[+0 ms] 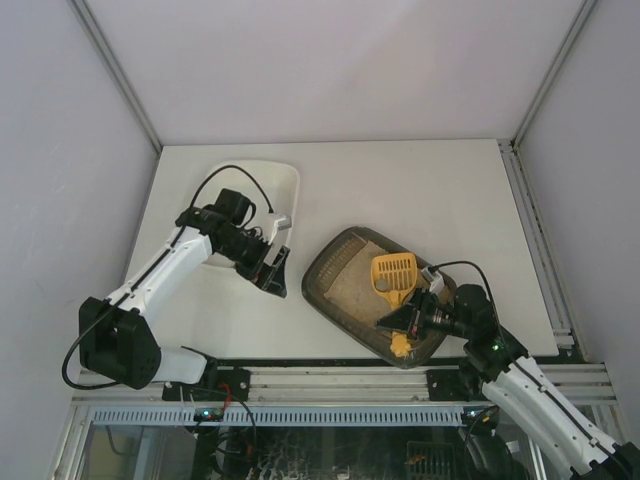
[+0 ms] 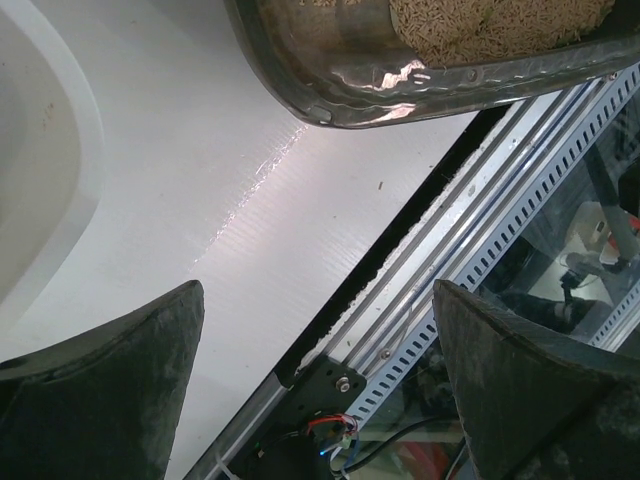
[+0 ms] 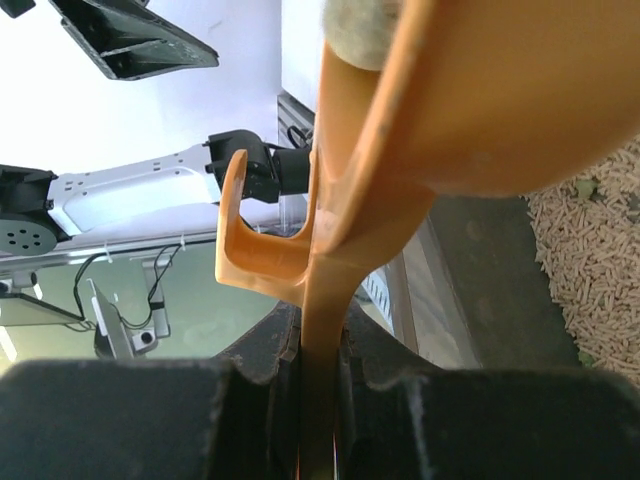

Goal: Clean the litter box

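Observation:
The dark brown-olive litter box (image 1: 333, 262) with tan litter sits near the front right of the table. My right gripper (image 1: 408, 318) is shut on the handle of a yellow slotted scoop (image 1: 393, 273), whose head is over the litter. In the right wrist view the orange handle (image 3: 335, 230) is pinched between the jaws of the right gripper (image 3: 320, 350), with litter (image 3: 600, 250) to the right. My left gripper (image 1: 276, 270) is open and empty above the table, left of the box. The left wrist view shows the left gripper (image 2: 318, 290) and the box's near corner (image 2: 340, 90).
A white plastic tray (image 1: 285, 185) lies at the back left, under my left arm; its rim shows in the left wrist view (image 2: 85, 170). The table's front edge and a slotted metal rail (image 1: 330, 368) run just in front of the litter box.

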`<state>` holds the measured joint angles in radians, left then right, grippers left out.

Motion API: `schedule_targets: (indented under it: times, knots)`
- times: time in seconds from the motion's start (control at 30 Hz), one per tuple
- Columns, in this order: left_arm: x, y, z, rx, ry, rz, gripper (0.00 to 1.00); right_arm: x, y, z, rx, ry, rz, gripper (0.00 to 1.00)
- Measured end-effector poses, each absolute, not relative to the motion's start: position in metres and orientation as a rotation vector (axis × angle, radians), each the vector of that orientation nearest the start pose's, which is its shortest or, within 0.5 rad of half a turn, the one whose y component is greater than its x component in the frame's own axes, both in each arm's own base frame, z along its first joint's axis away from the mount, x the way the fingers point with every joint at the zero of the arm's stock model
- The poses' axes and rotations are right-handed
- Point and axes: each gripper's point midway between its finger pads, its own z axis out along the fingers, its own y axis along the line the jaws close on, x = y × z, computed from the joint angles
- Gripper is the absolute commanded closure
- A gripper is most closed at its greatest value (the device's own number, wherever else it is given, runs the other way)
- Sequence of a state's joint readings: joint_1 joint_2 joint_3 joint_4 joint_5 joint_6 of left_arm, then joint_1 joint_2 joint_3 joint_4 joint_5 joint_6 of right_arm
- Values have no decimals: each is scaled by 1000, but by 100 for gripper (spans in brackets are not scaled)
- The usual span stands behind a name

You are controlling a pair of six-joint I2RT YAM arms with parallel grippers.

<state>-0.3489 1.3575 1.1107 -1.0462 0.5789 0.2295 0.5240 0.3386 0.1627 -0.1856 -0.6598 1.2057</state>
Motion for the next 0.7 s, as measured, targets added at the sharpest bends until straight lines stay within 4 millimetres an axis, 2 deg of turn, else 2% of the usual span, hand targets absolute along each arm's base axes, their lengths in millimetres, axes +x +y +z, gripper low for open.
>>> schedule_targets:
  times: [0.1,0.27,0.4,0.47,0.63,0.7]
  knots:
    - [193,-163,140,917,2639,-844,0,101,216,136,261,2287,1677,100]
    - [189,-160,140,964,2632,-846,0,102,218,149,212,2231,1716,100]
    - [188,-160,140,1002,2612,-848,0,103,217,183,81,2139,1688,100]
    - [189,-159,139,1014,2604,-845,0,101,219,193,17,2096,1713,100]
    - [190,-157,139,1018,2602,-832,0,96,221,188,-37,2129,1681,100]
    - [191,-157,138,1016,2603,-829,0,95,223,180,-40,2131,1700,100]
